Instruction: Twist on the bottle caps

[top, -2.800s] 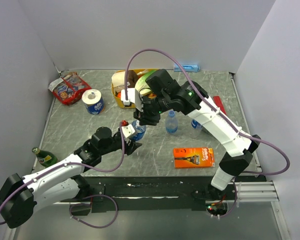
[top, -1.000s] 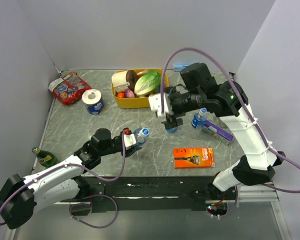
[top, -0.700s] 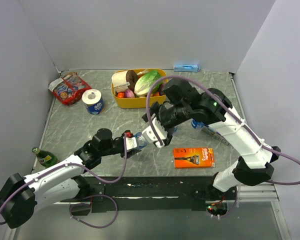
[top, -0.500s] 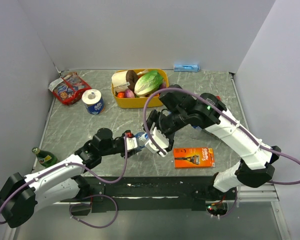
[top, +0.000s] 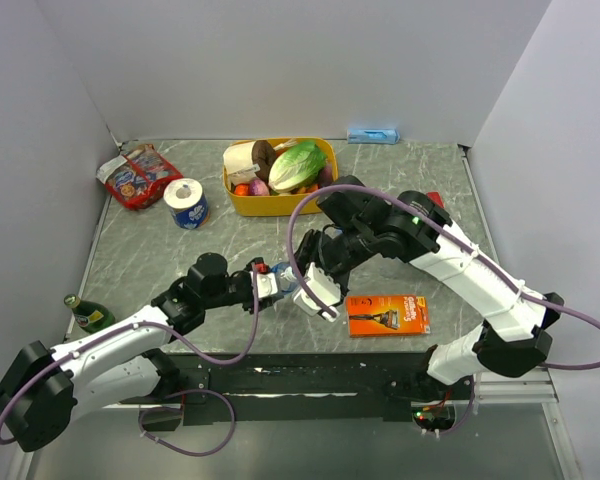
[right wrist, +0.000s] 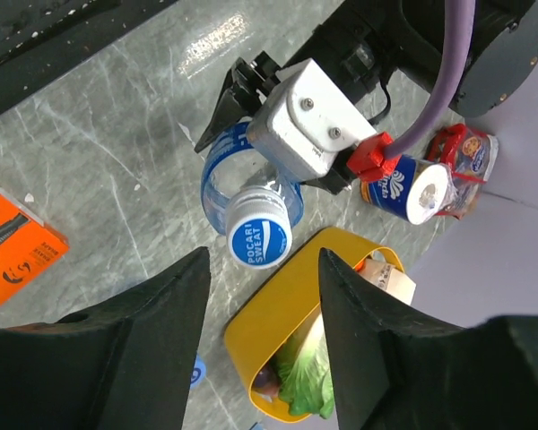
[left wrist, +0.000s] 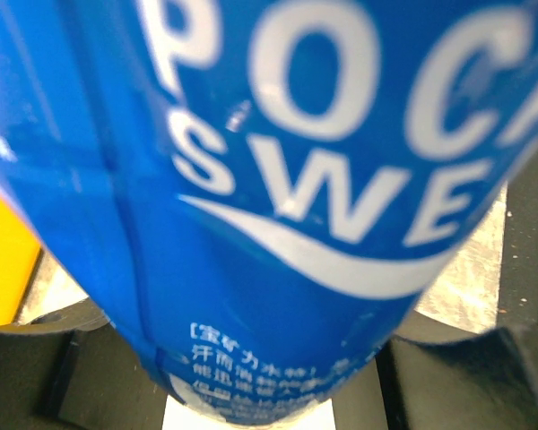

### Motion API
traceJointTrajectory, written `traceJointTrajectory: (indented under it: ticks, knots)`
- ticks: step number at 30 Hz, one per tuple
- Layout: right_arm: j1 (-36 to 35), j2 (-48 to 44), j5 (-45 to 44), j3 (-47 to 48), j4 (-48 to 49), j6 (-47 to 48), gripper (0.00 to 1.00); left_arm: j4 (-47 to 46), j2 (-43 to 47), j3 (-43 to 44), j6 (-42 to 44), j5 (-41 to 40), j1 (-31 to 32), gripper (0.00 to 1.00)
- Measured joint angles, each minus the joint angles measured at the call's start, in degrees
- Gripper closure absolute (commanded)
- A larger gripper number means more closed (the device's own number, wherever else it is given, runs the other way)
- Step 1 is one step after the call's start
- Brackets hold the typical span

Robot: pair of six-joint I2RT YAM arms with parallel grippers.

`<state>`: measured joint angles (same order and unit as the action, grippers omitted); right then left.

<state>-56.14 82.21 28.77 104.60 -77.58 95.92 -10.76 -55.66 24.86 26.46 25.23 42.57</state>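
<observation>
**Capped bottle between two claws**

Seated on the mouth of the bottle [right wrist: 217, 184]: one blue bottle cap [right wrist: 260, 242], printed face toward the right wrist camera. Bracketed by the right claw [right wrist: 264, 262], fingers [right wrist: 152, 340] on either side of that cap at a middling spread, with a visible gap on both sides and no contact. Gripped round its blue-labelled body by the left claw [top: 270, 283], clamped tight, neck aimed at the right claw. Resting on the surface [top: 180, 250] or raised off it: raised off it. Just beside the right claw, on its side away from the left claw: an orange razor pack [top: 387, 313], lying flat. Beyond both claws: a yellow tub [top: 280, 207] of vegetables. Farther out beyond the left claw: a toilet roll [top: 187, 203] and a red snack bag [top: 135, 178].
</observation>
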Motion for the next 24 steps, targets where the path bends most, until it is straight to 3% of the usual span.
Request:
traceJointTrajectory:
  ticks: [8,18,24]
  knots:
    - [-0.35,1.79,0.26,0.00,0.02,-0.35,0.47,0.44,-0.11,0.57,0.94,-0.72,0.00,0.99]
    - [-0.35,2.75,0.11,0.11,-0.04,-1.97,0.63,0.57,-0.46,0.57,1.16,-1.75,0.00,0.99]
    - [-0.07,4.20,-0.87,0.94,0.02,-5.44,0.66,0.96,-0.72,0.57,0.59,-3.91,0.00,0.99]
